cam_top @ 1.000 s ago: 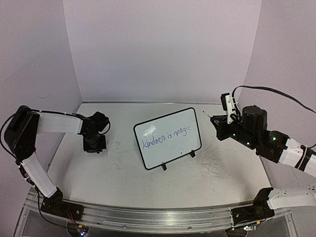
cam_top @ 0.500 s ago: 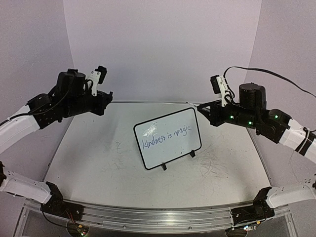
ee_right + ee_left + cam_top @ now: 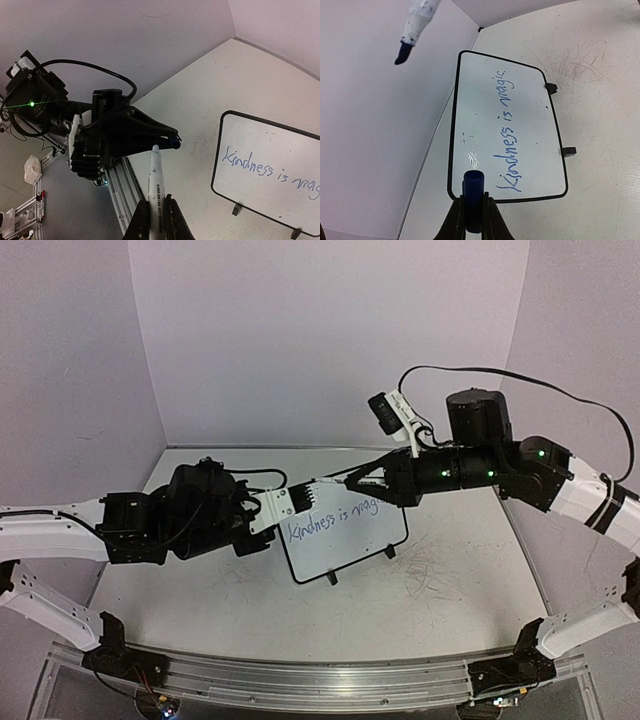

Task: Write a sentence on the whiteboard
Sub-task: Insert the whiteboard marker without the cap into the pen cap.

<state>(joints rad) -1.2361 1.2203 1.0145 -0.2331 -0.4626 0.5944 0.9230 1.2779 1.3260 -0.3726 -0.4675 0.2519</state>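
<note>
The whiteboard [image 3: 345, 540] stands tilted on two black feet at mid-table, with the blue sentence "Kindness is magic" [image 3: 335, 517] on it. It also shows in the left wrist view [image 3: 530, 100] and the right wrist view [image 3: 280, 150]. My right gripper [image 3: 352, 480] is shut on a white marker [image 3: 156, 182], uncapped, dark tip pointing left [image 3: 404, 51]. My left gripper [image 3: 308, 496] is shut on the blue marker cap [image 3: 473, 197]. In the right wrist view the cap [image 3: 173, 144] is just beside the marker tip, a small gap between them, to the left of the board.
The white tabletop [image 3: 200, 590] is scuffed with grey scribbles. Purple walls [image 3: 330, 340] close the back and sides. An aluminium rail [image 3: 300, 675] runs along the near edge. A black cable [image 3: 560, 390] loops over the right arm.
Both arms have swung in from the sides to the middle above the board. The left arm dropped from its raised pose. The marker tip and the cap now nearly meet.
</note>
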